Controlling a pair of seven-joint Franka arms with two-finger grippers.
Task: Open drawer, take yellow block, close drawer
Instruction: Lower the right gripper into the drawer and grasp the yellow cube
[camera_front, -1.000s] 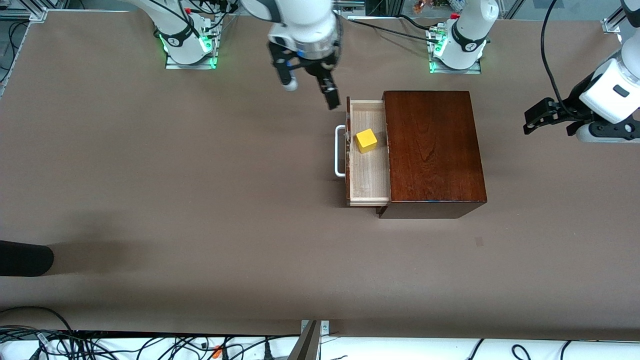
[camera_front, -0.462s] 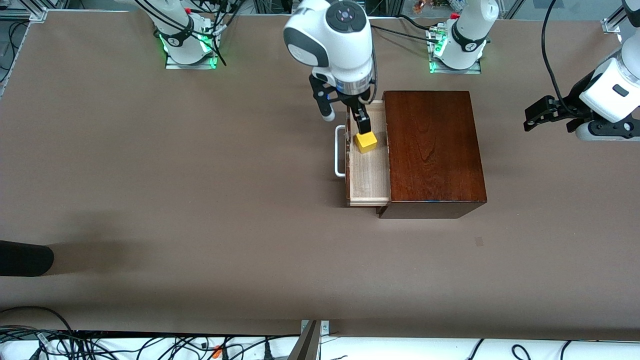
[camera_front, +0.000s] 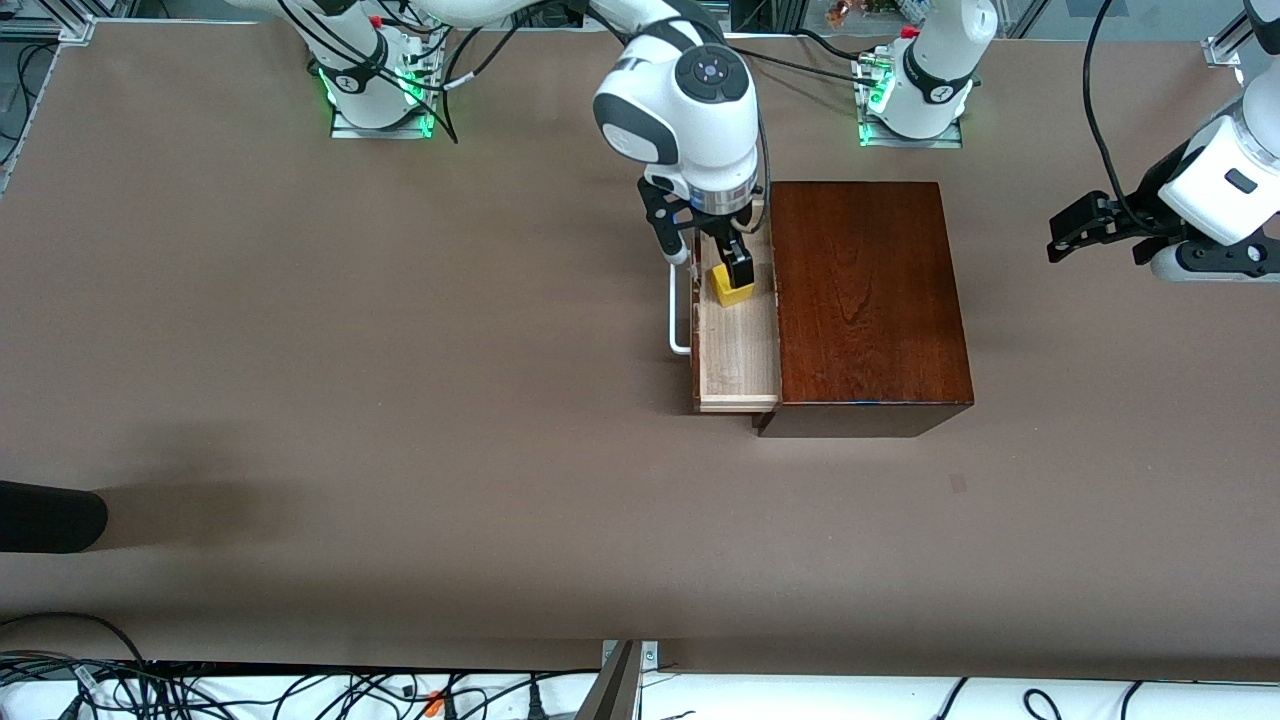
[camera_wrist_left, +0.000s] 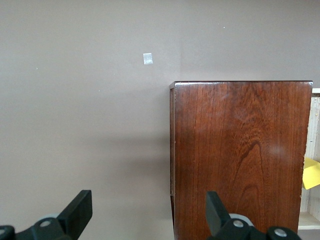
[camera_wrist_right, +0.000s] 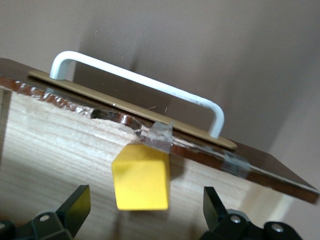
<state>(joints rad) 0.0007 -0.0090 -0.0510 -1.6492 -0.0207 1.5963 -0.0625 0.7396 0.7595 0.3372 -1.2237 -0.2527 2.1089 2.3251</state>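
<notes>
The drawer (camera_front: 738, 350) of the dark wooden box (camera_front: 865, 300) stands pulled out, its white handle (camera_front: 680, 335) toward the right arm's end of the table. The yellow block (camera_front: 733, 292) rests on the drawer's pale floor. My right gripper (camera_front: 712, 262) hangs open just over the block, one finger on each side and neither touching it. The right wrist view shows the block (camera_wrist_right: 141, 177) between the spread fingers (camera_wrist_right: 75, 205), with the handle (camera_wrist_right: 145, 85) close by. My left gripper (camera_front: 1075, 235) waits open in the air at the left arm's end of the table, holding nothing, its fingers (camera_wrist_left: 75, 215) spread beside the box (camera_wrist_left: 240, 160).
A dark rounded object (camera_front: 50, 515) juts in at the table's edge at the right arm's end. A small pale mark (camera_front: 958, 484) lies on the table nearer the front camera than the box. Cables (camera_front: 300, 690) run along the near edge.
The right gripper has swung in over the open drawer and come down, and now stands astride the yellow block. The left arm, drawer and block have not moved.
</notes>
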